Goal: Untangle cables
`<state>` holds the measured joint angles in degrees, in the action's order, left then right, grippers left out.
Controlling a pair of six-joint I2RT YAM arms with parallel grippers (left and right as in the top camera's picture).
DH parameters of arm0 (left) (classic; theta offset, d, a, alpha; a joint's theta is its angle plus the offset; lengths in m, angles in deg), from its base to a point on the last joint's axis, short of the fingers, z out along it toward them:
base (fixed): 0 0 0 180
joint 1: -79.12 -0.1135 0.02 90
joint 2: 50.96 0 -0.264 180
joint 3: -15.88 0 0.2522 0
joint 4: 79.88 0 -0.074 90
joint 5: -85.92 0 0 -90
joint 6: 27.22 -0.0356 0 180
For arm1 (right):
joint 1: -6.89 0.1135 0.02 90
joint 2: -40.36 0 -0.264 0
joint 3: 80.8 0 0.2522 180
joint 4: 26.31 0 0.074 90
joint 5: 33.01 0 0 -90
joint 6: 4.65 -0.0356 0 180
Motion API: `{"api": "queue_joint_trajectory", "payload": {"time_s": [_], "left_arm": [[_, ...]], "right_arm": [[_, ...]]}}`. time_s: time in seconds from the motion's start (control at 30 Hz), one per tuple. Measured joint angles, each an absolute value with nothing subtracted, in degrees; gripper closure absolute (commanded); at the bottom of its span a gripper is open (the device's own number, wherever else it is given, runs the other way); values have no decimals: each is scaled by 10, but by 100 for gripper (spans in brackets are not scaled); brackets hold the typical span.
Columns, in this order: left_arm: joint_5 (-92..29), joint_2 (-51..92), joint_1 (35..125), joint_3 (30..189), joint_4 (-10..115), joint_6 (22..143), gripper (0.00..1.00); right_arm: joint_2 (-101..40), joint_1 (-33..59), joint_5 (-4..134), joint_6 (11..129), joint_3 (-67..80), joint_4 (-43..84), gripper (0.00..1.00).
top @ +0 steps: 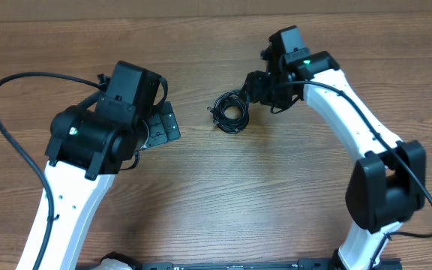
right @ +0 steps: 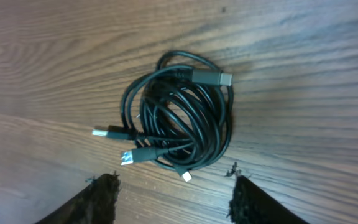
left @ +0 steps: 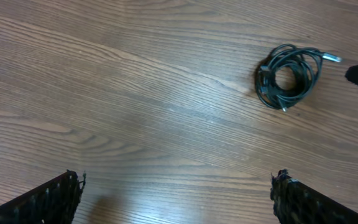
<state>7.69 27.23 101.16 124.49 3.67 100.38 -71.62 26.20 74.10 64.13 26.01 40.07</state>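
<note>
The coiled bundle of thin black cables [top: 231, 112] lies on the brown wooden tabletop [top: 201, 195], near its centre, between the two arms. In the overhead view it sits at about 3 o'clock from the left pincer [top: 163, 124] and at about 8 o'clock from the right pincer [top: 255, 88], just beside the latter.

Pincer state: the left is spread wide and empty, well apart from the bundle. The right hangs over the bundle's near edge, its fingers apart and nothing pinched between them.

Procedure, as I judge it:
1. I select a free end, not the coil body. In the right wrist view the grey-tipped plug [right: 225, 79] projects at 1 o'clock of the loop, and silver plug tips [right: 104, 132] project at 8 o'clock.
2. I pinch one strand only, just behind its plug. Gripping several loops would tighten the tangle.
3. I bring the left pincer in to pin the coil while the right draws the end outward, low and slow.
4. I stop if the whole bundle drags.
</note>
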Motion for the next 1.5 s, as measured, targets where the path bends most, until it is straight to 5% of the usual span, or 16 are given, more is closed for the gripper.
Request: {"api": "queue_joint_trajectory", "payload": {"time_s": [0.9,1.2,1.4,1.5], "left_arm": [[82,279,1012,1245,37,1004,0],[82,279,1012,1245,37,1004,1],[82,279,1012,1245,37,1004,1],[82,279,1012,1245,37,1004,0]], "right_arm": [[-800,323,651,674,260,359,55],[-800,323,636,676,260,355,73],[-800,323,636,676,260,355,63],[-800,323,636,677,260,355,69]]}}
